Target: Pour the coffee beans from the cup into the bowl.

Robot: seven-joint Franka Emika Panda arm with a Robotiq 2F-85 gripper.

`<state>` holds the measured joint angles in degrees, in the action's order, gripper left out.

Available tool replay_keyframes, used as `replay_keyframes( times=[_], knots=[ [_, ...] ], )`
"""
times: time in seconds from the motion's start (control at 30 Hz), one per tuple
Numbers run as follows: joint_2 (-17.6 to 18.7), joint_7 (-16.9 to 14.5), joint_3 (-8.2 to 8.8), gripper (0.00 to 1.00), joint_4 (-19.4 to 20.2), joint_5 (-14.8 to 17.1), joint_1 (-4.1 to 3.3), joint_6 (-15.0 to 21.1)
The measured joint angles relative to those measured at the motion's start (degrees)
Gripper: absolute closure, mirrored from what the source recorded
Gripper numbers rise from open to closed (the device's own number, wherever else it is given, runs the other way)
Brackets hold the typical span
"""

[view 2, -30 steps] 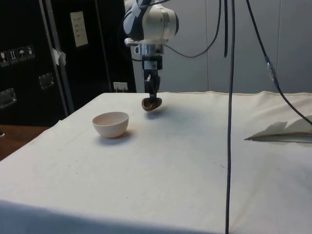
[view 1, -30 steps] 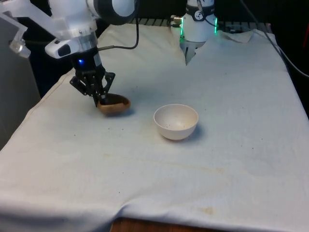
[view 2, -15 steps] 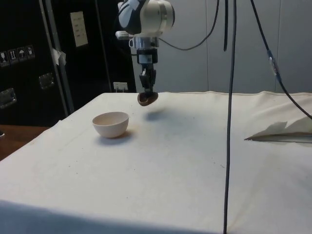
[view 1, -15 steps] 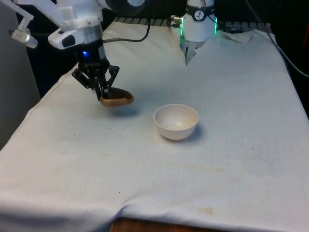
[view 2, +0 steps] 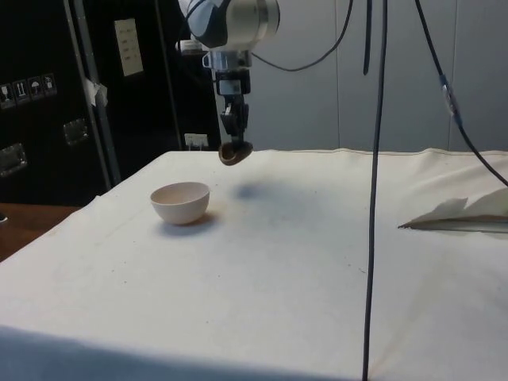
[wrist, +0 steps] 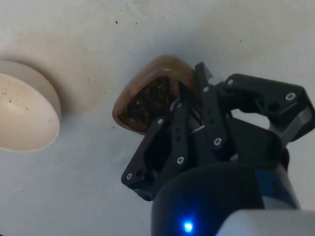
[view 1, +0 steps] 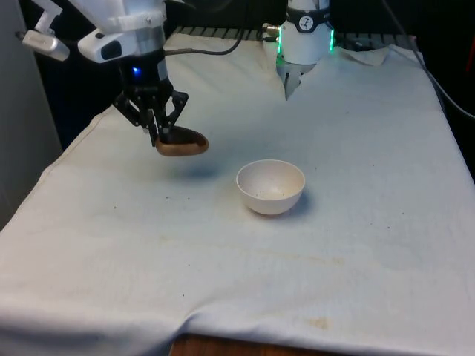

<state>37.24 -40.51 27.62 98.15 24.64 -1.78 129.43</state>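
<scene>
Your gripper (view 1: 158,135) pinches the brown cup's (view 1: 182,143) rim, beans (wrist: 147,98) inside, held clear above the cloth (view 1: 356,245); white bowl (view 1: 271,186) sits at the cup's four o'clock, front view.

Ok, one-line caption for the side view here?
Black gripper holds a small brown wooden cup of coffee beans above the white cloth, beside the cream round bowl.
</scene>
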Motion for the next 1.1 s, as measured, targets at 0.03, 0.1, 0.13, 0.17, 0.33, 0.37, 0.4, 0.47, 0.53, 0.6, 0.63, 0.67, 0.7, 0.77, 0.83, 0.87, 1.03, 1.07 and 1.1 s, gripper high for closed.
replay_keyframes(
  times=[0.03,0.1,0.13,0.17,0.33,0.37,0.4,0.47,0.53,0.6,0.63,0.67,0.7,0.77,0.83,0.87,1.03,1.07,1.1],
  knots=[
    [-0.17,0.34,0.0,0.99,0.0,-0.29,-0.11,0.0],
    [-0.69,0.97,0.0,0.99,0.11,-0.86,-0.23,-0.06],
    [-0.8,1.15,0.0,0.99,0.11,-1.03,-0.29,-0.06],
    [-0.8,1.15,0.0,0.99,0.11,-1.03,-0.29,-0.06],
    [-1.66,2.35,0.0,0.99,0.11,-2.23,-0.57,-0.06],
    [-1.66,2.35,0.0,0.99,0.11,-2.23,-0.57,-0.06],
    [-1.89,2.69,-0.06,0.99,0.11,-2.58,-0.63,-0.06],
    [-2.23,3.32,-0.11,0.99,0.11,-3.27,-0.8,-0.11],
    [-2.64,4.01,-0.17,0.99,0.11,-4.07,-0.92,-0.11],
    [-3.04,4.7,-0.23,0.99,0.11,-4.93,-1.15,-0.11],
    [-3.5,5.56,-0.29,0.99,0.17,-5.84,-1.38,-0.17],
    [-3.72,5.96,-0.34,0.99,0.23,-6.3,-1.49,-0.17],
    [-4.01,6.42,-0.4,0.99,0.23,-6.76,-1.6,-0.23],
    [-4.24,6.76,-0.46,0.99,0.29,-7.22,-1.66,-0.23],
    [-4.64,7.45,-0.57,0.99,0.34,-7.96,-1.83,-0.23],
    [-5.04,8.14,-0.8,0.99,0.4,-8.65,-1.95,-0.23],
    [-5.56,9.57,-1.2,0.99,0.46,-10.08,-2.29,-0.23],
    [-5.56,9.57,-1.2,0.99,0.46,-10.08,-2.29,-0.23],
    [-5.61,9.97,-1.32,0.99,0.46,-10.49,-2.35,-0.23]
  ],
)
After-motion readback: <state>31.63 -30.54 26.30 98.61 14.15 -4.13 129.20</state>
